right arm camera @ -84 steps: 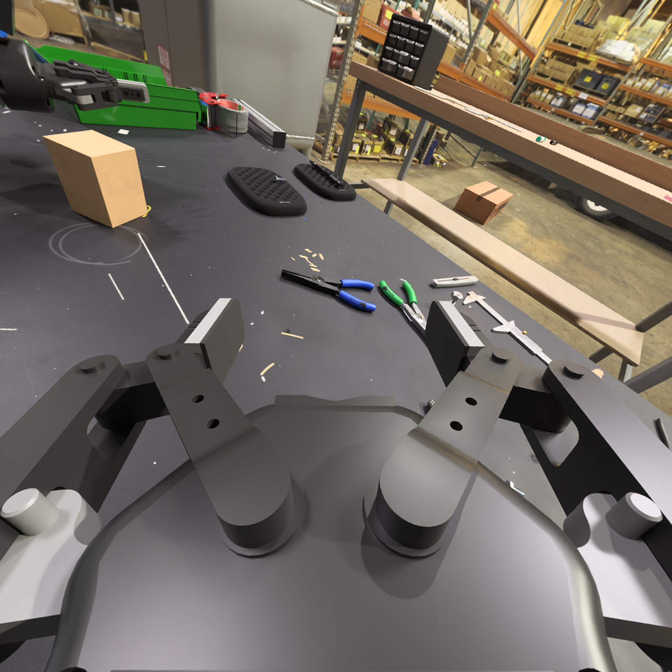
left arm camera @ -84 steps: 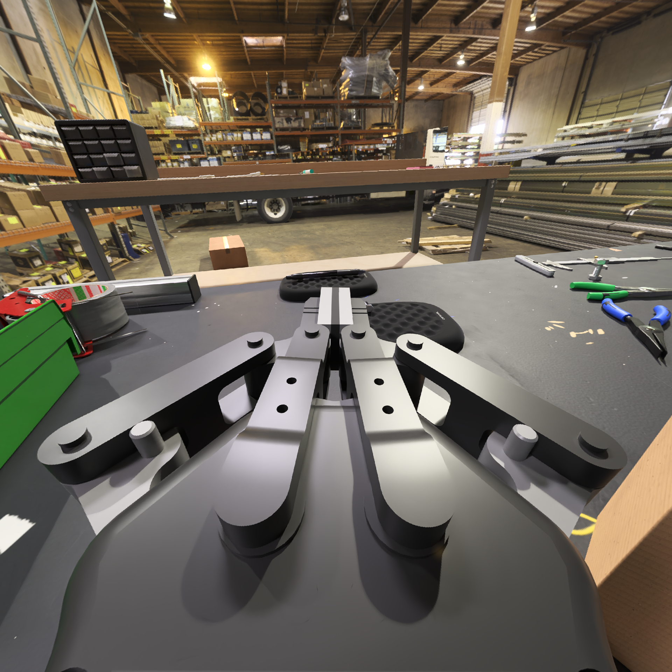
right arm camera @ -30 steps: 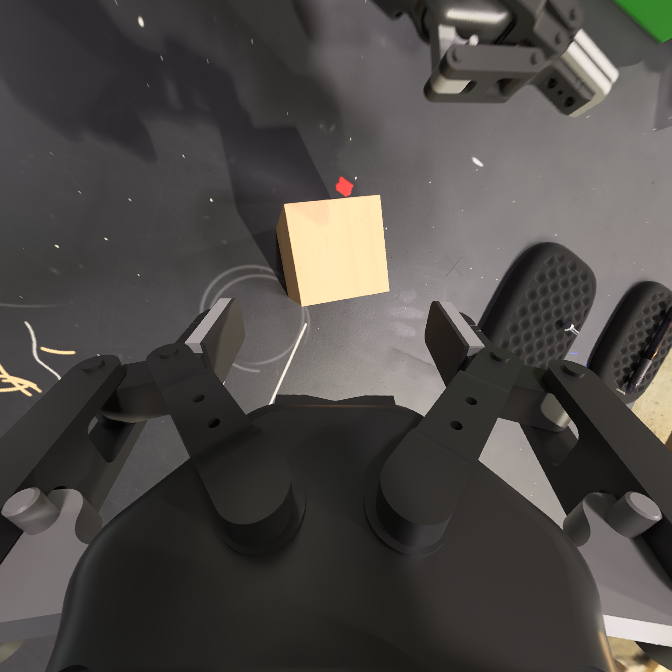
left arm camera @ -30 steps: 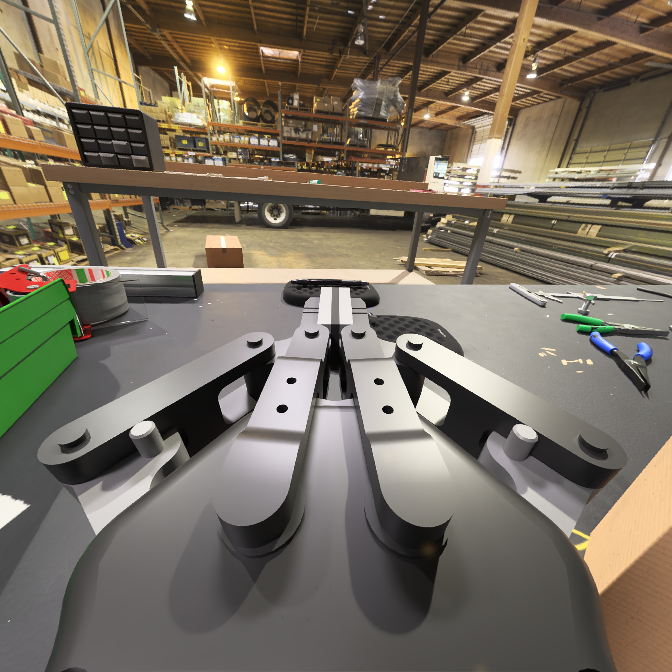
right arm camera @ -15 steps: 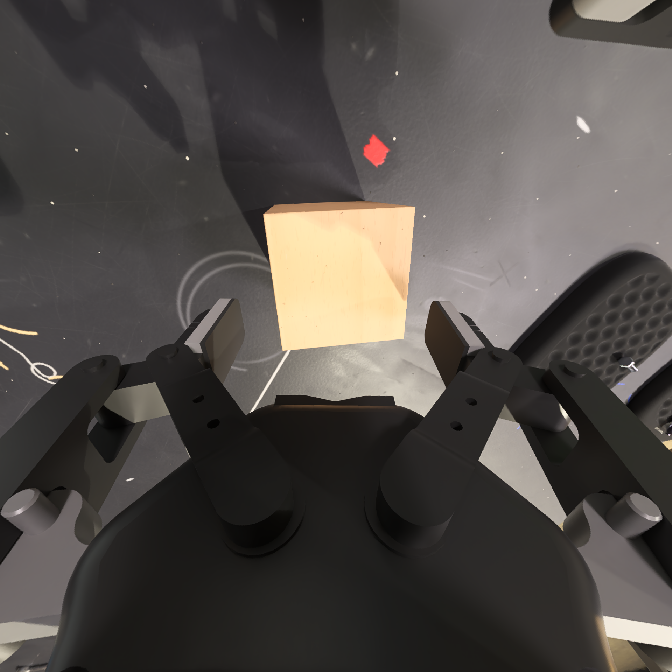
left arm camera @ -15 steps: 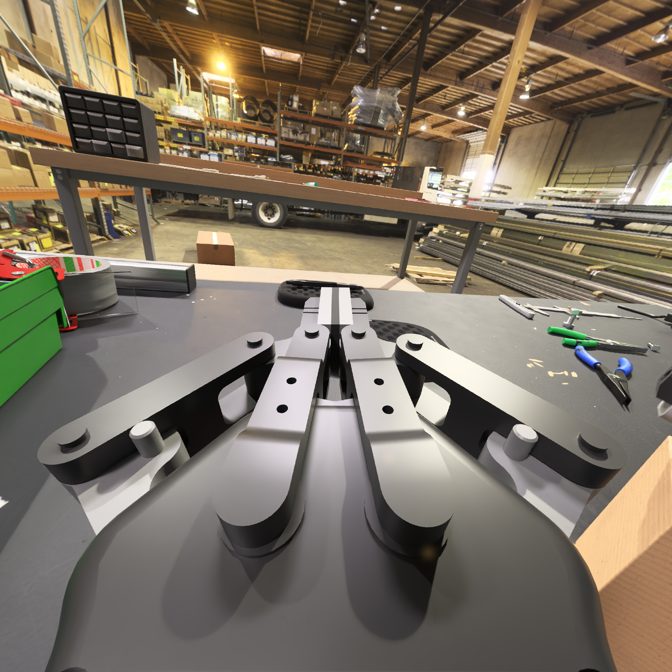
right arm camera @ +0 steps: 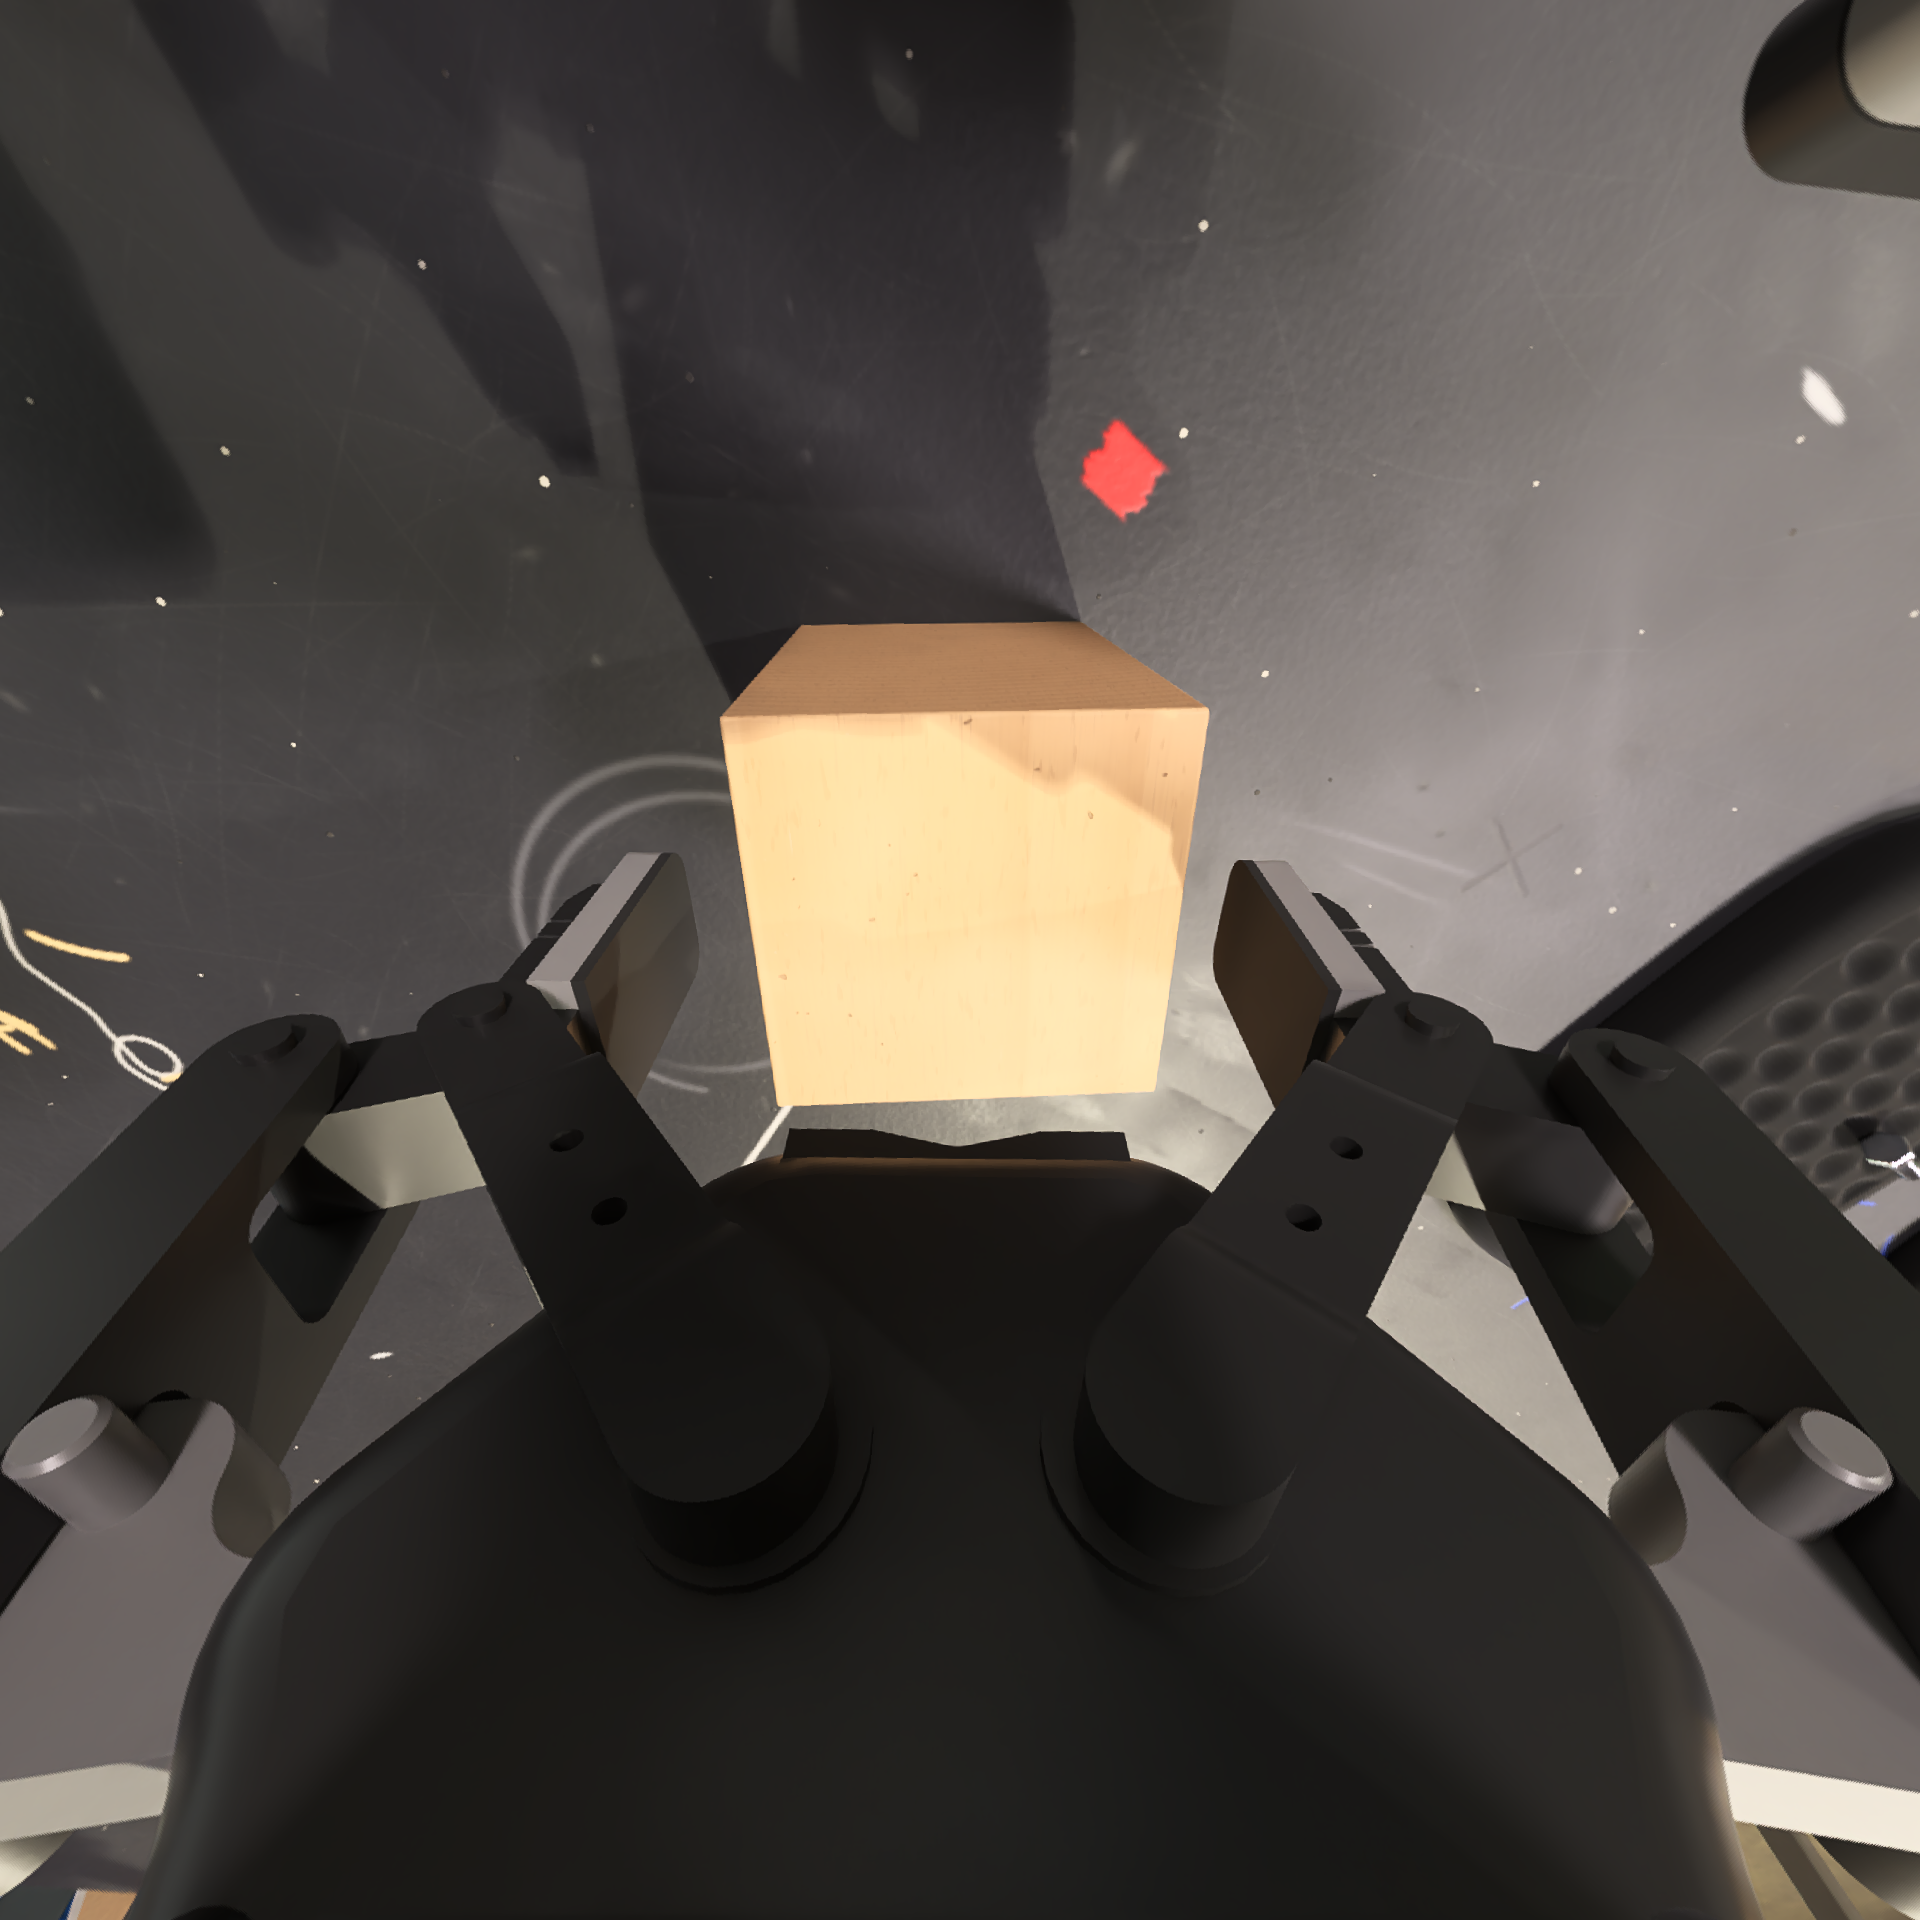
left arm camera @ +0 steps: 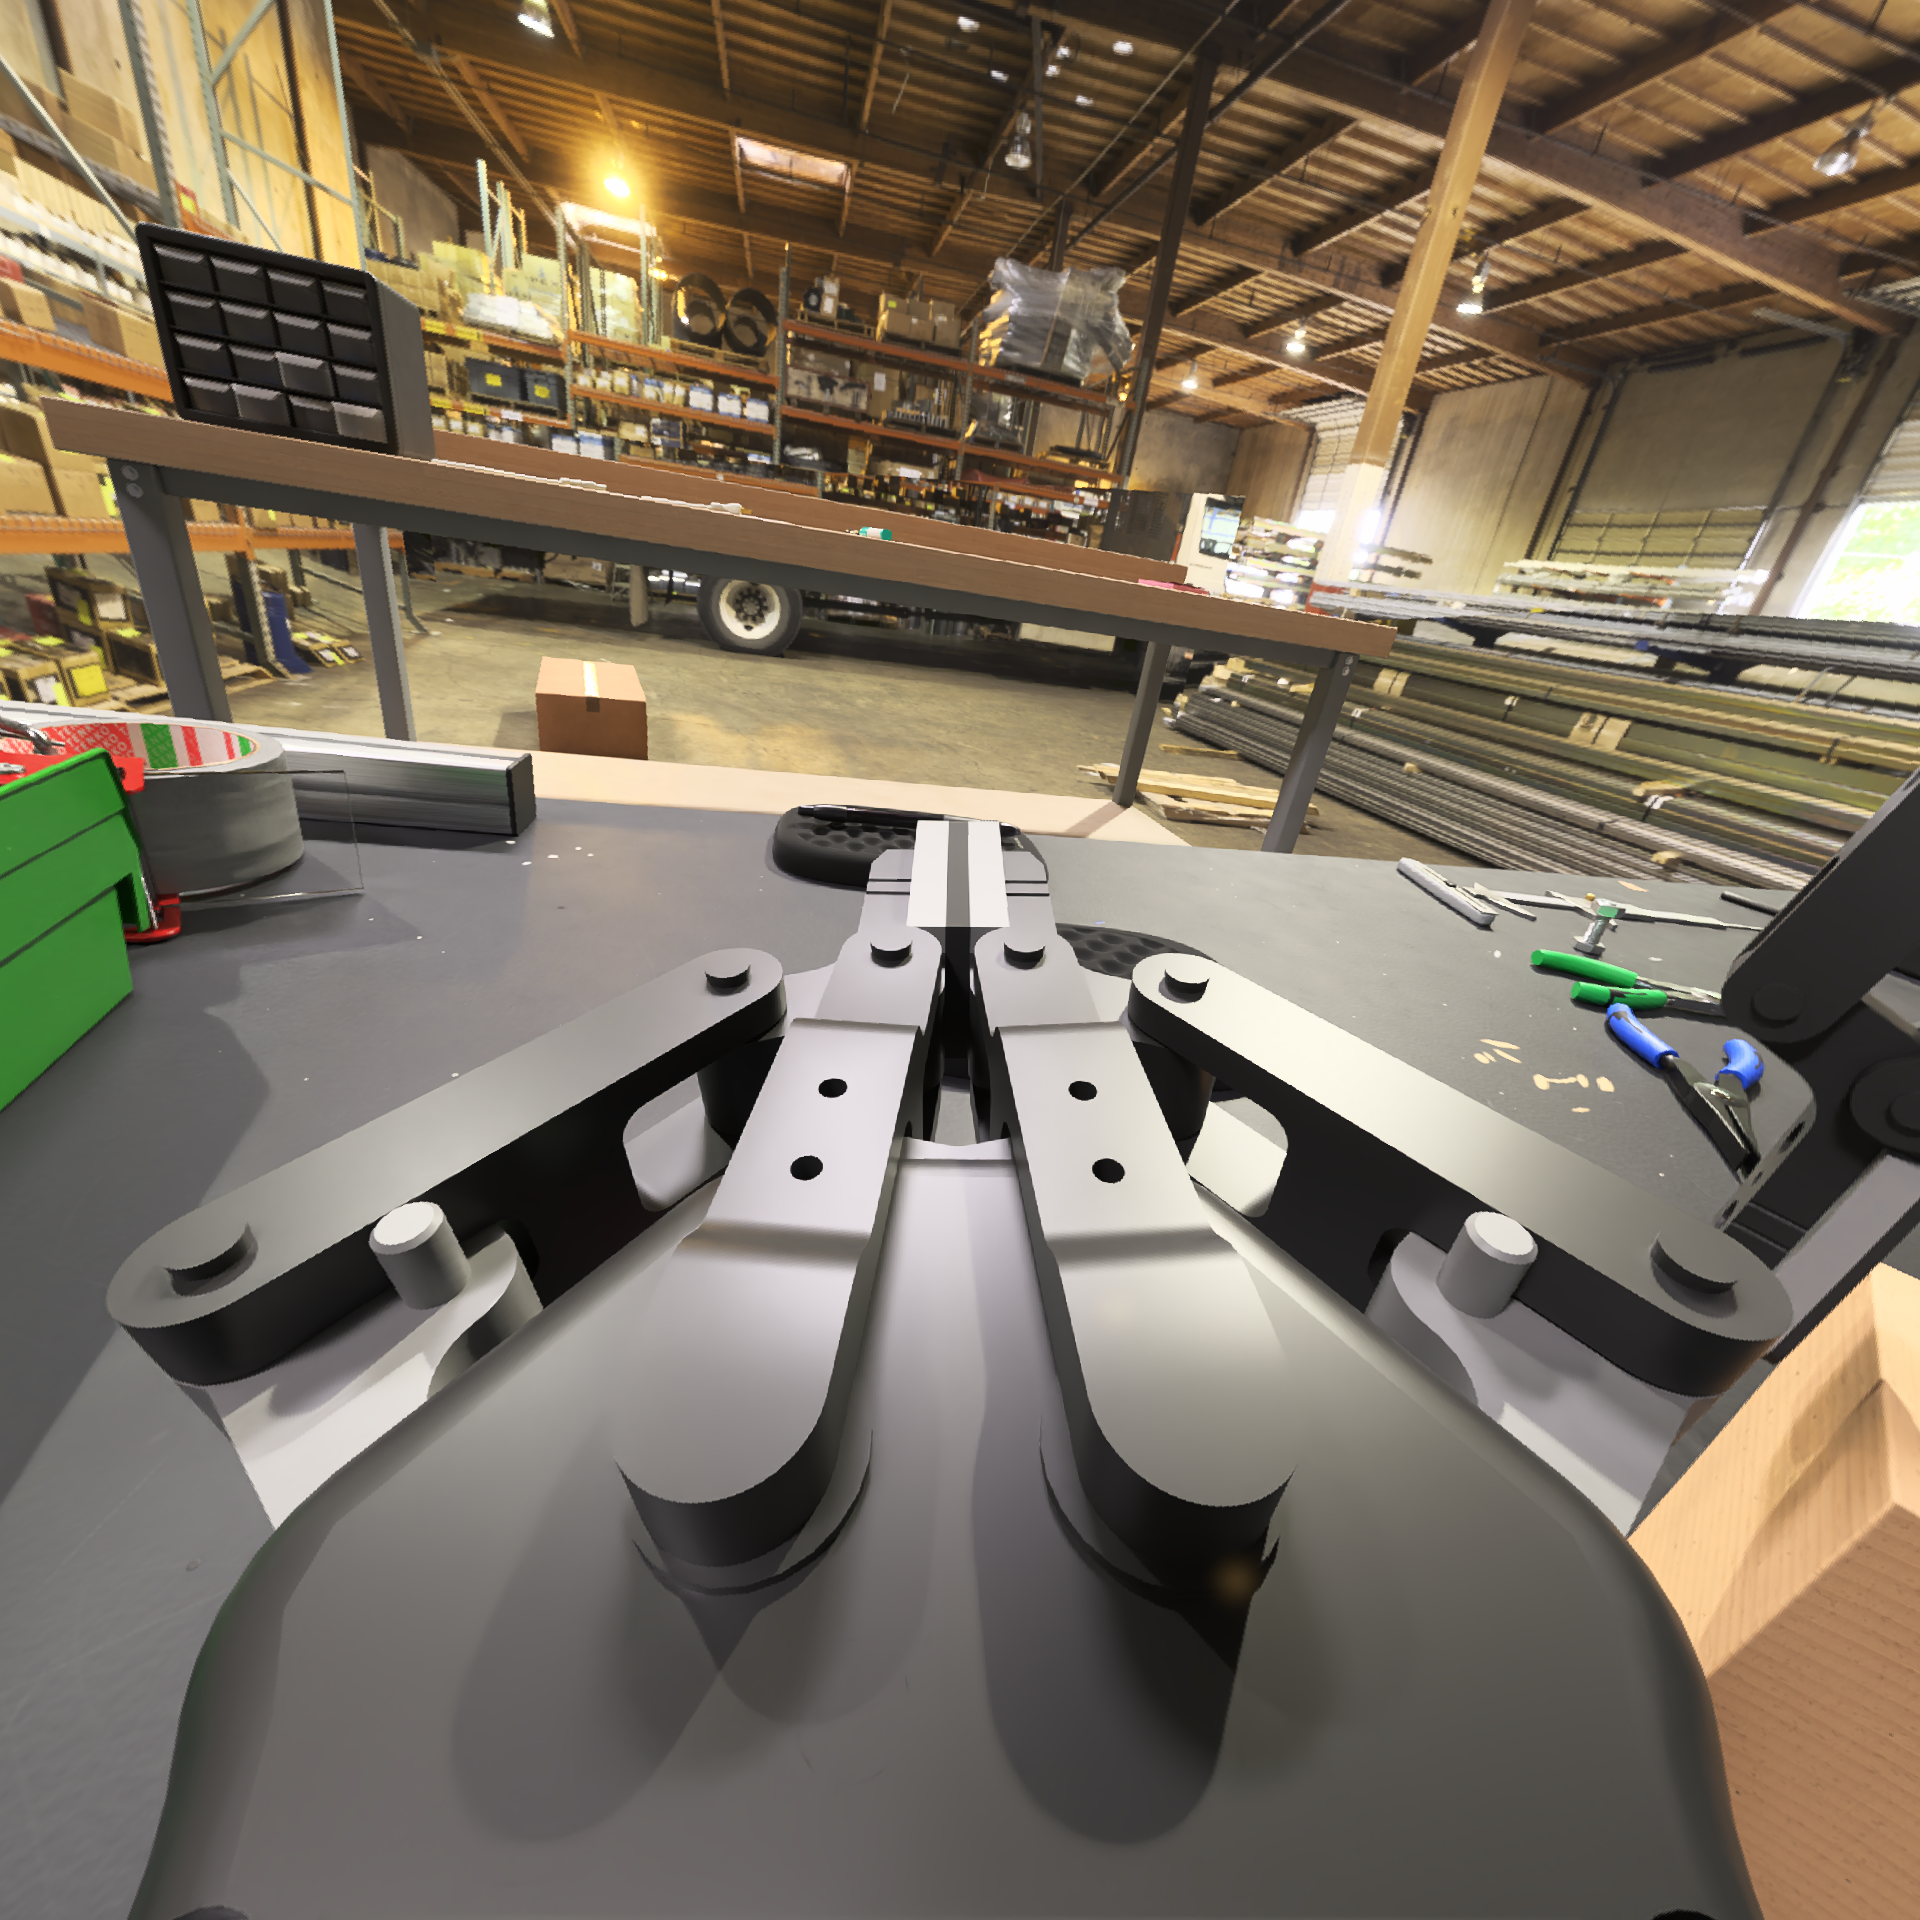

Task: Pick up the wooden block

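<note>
The wooden block is a pale cube standing on the dark table. My right gripper points straight down over it and is open, with one finger on each side of the block and a small gap on both sides. In the left wrist view the block shows at the lower right corner, with part of the right gripper above it. My left gripper is shut on nothing and hovers level over the table, left of the block.
A green box and a tape roll sit at the left. Black ribbed pads lie beyond the left gripper. Blue pliers and green pliers lie at the right. A red mark lies beyond the block.
My right gripper has swung over the block and come down, so its open fingers now flank the block. The left gripper stays shut and has drifted slightly.
</note>
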Robot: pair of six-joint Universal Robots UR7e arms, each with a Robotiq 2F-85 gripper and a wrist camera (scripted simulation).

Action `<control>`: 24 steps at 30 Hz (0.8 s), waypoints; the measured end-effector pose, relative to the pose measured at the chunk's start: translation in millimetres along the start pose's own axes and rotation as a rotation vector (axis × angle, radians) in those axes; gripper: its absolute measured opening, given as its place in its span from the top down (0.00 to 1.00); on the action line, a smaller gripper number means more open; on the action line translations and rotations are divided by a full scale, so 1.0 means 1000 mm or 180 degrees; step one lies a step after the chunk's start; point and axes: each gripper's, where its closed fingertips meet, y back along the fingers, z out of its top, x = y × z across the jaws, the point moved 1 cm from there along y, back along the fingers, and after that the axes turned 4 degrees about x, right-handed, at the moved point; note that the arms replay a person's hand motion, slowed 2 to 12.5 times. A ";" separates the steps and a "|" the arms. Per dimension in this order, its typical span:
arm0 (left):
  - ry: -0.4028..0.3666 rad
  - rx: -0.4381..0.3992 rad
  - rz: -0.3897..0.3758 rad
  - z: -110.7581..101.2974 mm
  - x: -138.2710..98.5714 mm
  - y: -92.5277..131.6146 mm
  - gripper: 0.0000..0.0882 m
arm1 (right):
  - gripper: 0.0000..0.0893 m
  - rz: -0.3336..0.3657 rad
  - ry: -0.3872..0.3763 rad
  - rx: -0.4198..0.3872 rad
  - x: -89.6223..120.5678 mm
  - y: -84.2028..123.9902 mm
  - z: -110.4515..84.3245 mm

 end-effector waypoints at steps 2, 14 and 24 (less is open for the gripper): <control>0.0010 -0.0006 0.0000 0.000 0.000 0.000 1.00 | 0.04 0.0041 0.0010 0.0008 0.001 -0.002 0.001; 0.0090 -0.0047 -0.0011 0.002 0.002 0.001 1.00 | 0.24 0.0075 0.0076 0.0108 -0.001 -0.007 0.000; 0.0093 -0.0043 -0.0009 0.001 0.002 0.001 1.00 | 0.27 0.0007 0.0110 0.0187 -0.004 -0.004 -0.003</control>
